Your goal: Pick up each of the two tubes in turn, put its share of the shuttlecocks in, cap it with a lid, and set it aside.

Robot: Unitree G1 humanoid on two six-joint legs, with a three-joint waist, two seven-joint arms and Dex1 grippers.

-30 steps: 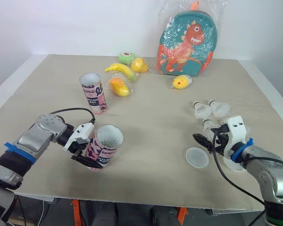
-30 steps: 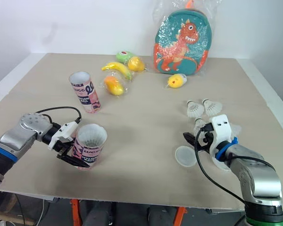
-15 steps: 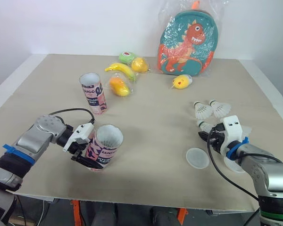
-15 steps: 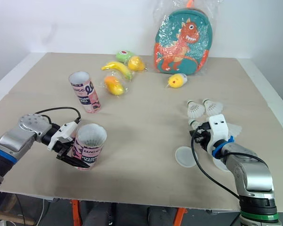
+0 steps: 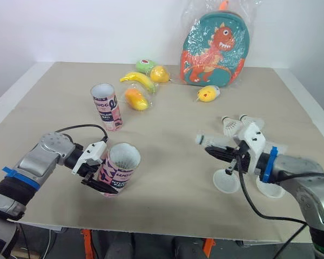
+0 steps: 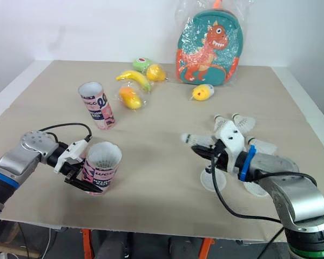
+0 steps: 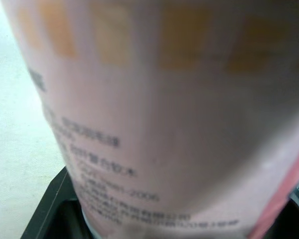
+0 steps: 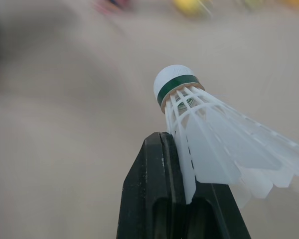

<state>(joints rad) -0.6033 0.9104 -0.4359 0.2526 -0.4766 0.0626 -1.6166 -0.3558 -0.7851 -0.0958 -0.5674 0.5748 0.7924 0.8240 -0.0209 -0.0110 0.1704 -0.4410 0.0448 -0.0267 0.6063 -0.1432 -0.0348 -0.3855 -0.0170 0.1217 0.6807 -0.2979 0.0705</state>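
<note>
Currently one tube [image 5: 121,166] is held tilted in the closed left gripper [image 5: 100,172] near the table [image 5: 173,116] front. A shuttlecock [image 5: 205,140] is pinched in the right gripper [image 8: 162,139], aloft. No tube is capped; the second tube [image 5: 106,106] stands untouched, and loading is judged barely begun.

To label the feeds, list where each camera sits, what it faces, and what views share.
Left eye and right eye views: head, facing forward and down over the table; both arms show, left claw gripping a tube, right claw a shuttlecock.
Left wrist view: left wrist, along its claw, facing that tube's side.
Right wrist view: right wrist, along its claw, facing that shuttlecock.
Shared: the eye views match; each wrist view repeats its claw's load.
</note>
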